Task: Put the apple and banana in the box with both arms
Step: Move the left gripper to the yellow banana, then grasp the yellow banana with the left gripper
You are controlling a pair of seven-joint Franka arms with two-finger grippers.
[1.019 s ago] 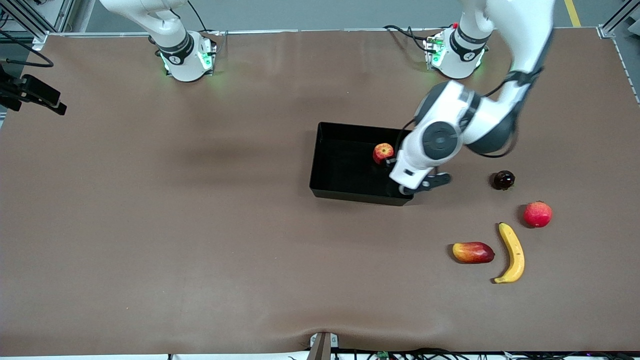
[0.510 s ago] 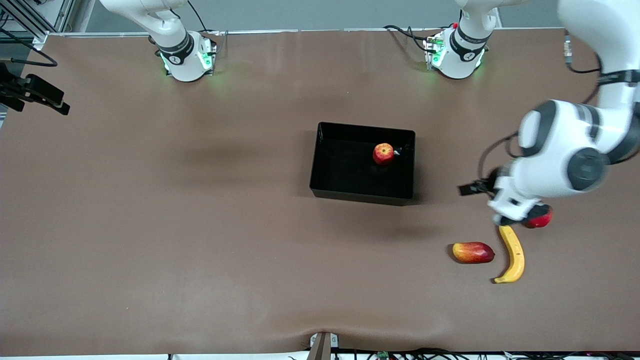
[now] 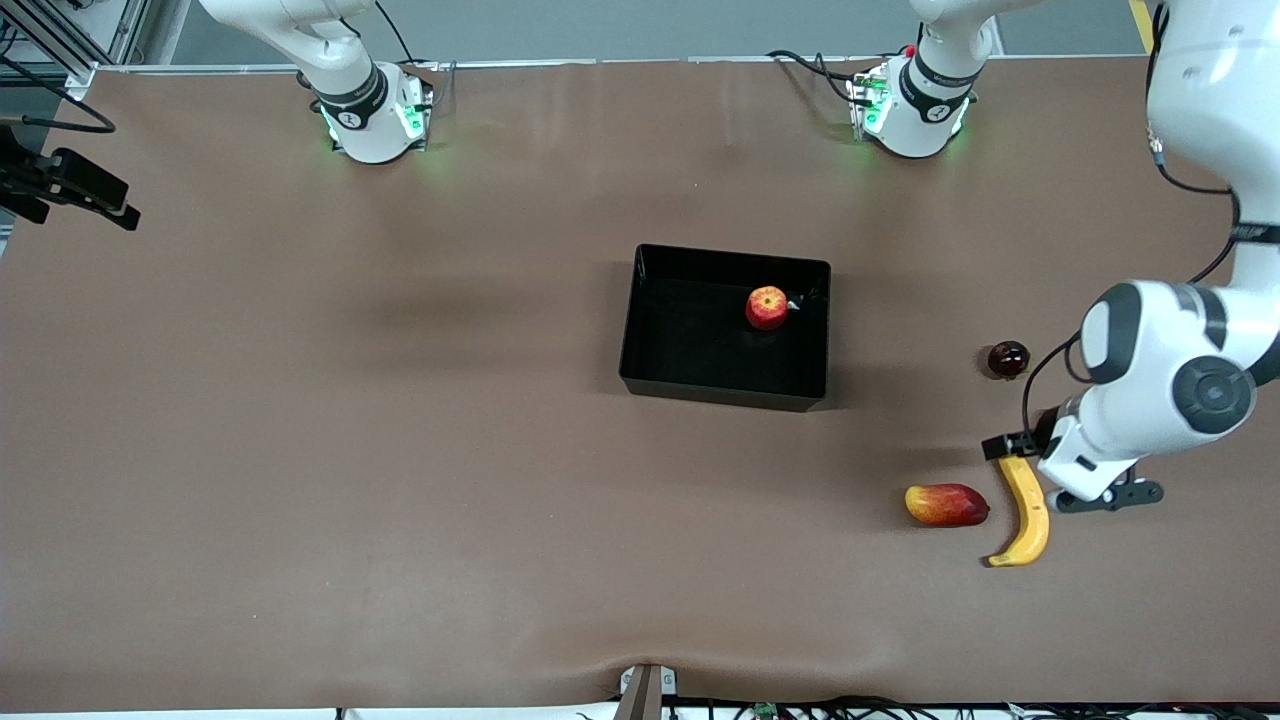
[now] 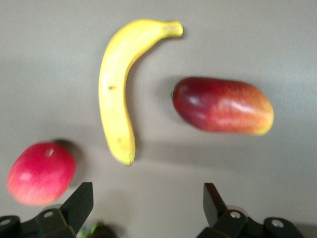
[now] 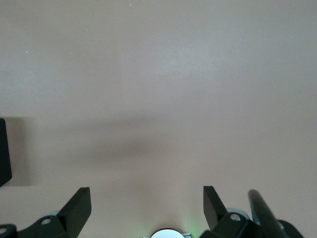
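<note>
Brown matte tabletop (image 3: 400, 450), two white arms with green-lit bases along its top edge.

Front view: shallow glossy black plastic box (image 3: 720, 392) mid-table. The small round red apple with a yellowish patch (image 3: 767, 307) sits inside it, toward the 2 o'clock corner, so that half looks done. The long curved yellow banana (image 3: 1028, 520) lies on the tabletop at about 4 o'clock from the box, well apart from it. An elongated red-and-yellow mango-like fruit (image 3: 946, 505) is just beside the banana at its 9 o'clock, and a small dark round fruit (image 3: 1008, 359) is at the banana's 12 o'clock. The left claw (image 3: 1070, 470) hangs over the banana's tip end and is released. The right arm waits.

Left wrist view: left claw (image 4: 147, 206) has its fingers wide apart, holding nothing. Below it lie the banana (image 4: 115, 94), the mango-like fruit (image 4: 223, 105) and a pinkish-red round fruit (image 4: 41, 172), none touching.

Right wrist view: right claw (image 5: 146, 208) is released, with only bare tabletop under it.

Risks, my read: the claw sits nearer the banana's tip than its middle, so a pinch there could let the banana swing or slip. The pinkish-red fruit is close enough to get nudged or picked by mistake. The banana's curve may roll it between the fingers.

No readable brands, labels or writing.
</note>
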